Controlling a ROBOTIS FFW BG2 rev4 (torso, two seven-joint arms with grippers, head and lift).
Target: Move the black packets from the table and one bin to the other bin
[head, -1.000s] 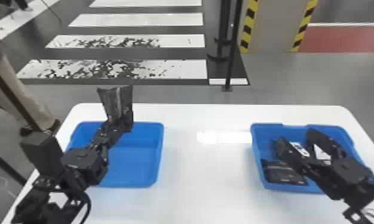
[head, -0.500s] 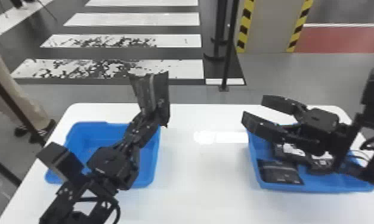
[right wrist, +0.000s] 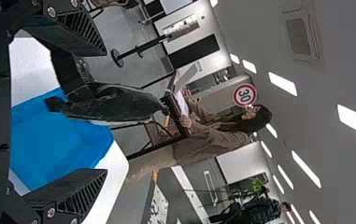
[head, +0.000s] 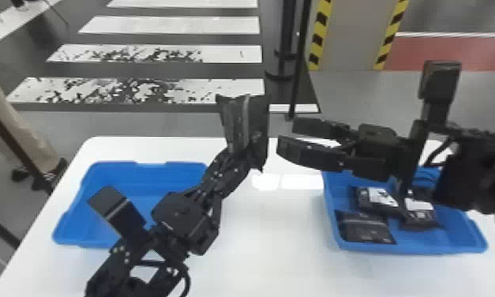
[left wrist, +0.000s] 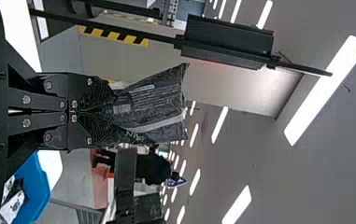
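Observation:
Between the bins, my left gripper [head: 240, 158] is raised over the table, shut on the lower end of an upright black packet [head: 238, 122]. In the left wrist view the left gripper [left wrist: 102, 111] pinches the packet [left wrist: 150, 109]. Just right of that packet in the head view is my right gripper [head: 284, 136], its fingers spread apart with nothing between them. In the right wrist view the right gripper [right wrist: 103, 112] is open, and the held packet [right wrist: 115, 103] lies beyond its fingers. Several black packets [head: 364, 227] lie in the right bin [head: 408, 249].
The left bin [head: 151, 168] stands at the table's left, partly behind the left arm. White table [head: 274, 252] stretches between the two bins. Behind the table are a black post [head: 299, 59] and a striped pillar [head: 349, 35].
My left gripper has moved right with the packet, away from above the left bin. The right gripper has come up and left from over the right bin, toward the packet.

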